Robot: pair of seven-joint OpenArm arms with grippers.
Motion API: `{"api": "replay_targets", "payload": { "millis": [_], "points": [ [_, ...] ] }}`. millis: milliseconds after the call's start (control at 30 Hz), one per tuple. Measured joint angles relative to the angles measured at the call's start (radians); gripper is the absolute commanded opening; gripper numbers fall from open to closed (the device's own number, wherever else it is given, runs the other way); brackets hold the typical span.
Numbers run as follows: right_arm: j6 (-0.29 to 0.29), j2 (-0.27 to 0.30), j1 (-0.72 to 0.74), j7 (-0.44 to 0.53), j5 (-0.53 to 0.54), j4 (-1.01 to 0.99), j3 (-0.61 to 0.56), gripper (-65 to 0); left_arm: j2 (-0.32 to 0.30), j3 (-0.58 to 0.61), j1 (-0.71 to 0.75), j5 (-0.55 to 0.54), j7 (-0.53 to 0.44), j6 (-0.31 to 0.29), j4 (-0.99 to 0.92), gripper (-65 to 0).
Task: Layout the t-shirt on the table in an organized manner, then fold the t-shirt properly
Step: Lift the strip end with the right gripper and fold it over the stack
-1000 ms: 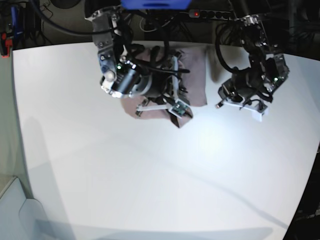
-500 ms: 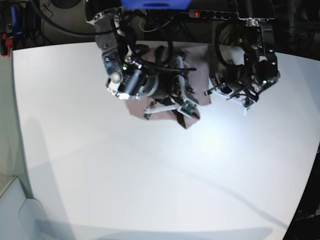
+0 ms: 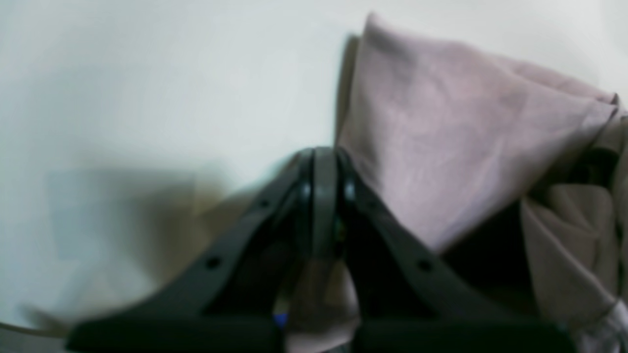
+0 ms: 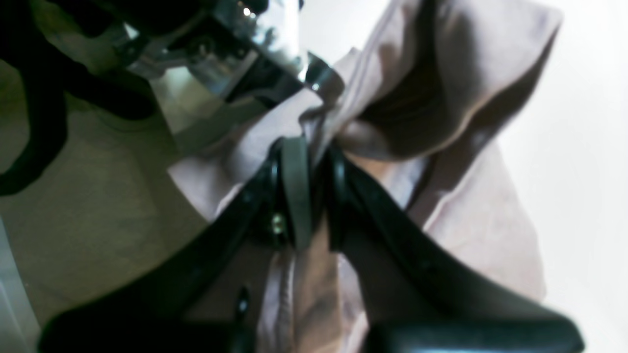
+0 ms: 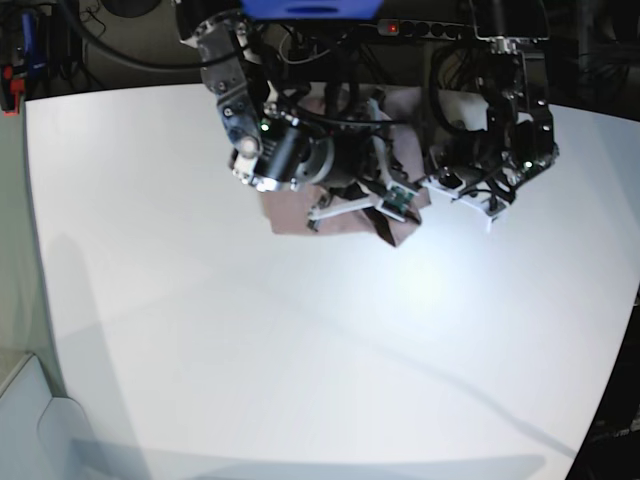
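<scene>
R hand (image 4: 314,196) pinching t-shirt (image 4: 471,230), L hand (image 3: 324,196) closed

The shirt (image 5: 345,205) lies bunched on the tabletop (image 5: 300,350) at its far side, under and between the two arms. The right claw (image 4: 309,196) sits over the shirt's middle with cloth between its fingers. The left claw (image 3: 321,196) sits at the shirt's edge, bare tabletop beyond it.
</scene>
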Motion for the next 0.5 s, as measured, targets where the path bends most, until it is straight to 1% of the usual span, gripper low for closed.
{"api": "replay_targets", "payload": {
  "millis": [200,300,400,500],
  "points": [
    [0.000,0.000,0.000,0.000,0.000,0.000,0.000,-64.5,0.000,-0.001,0.002,0.000,-0.003,0.000,0.004,-65.0],
    [0.000,0.000,0.000,-0.001,0.000,0.000,0.000,-57.2,0.000,-0.001,0.002,0.000,-0.003,0.000,0.004,-65.0],
    [0.000,0.000,0.000,-0.001,0.000,0.000,0.000,-47.3,0.000,-0.004,0.003,0.000,-0.003,0.000,0.004,-65.0],
    [0.000,0.000,0.000,-0.001,0.000,0.000,0.000,-40.5,0.000,-0.004,0.002,0.000,-0.003,0.000,0.004,-65.0]
  ]
}}
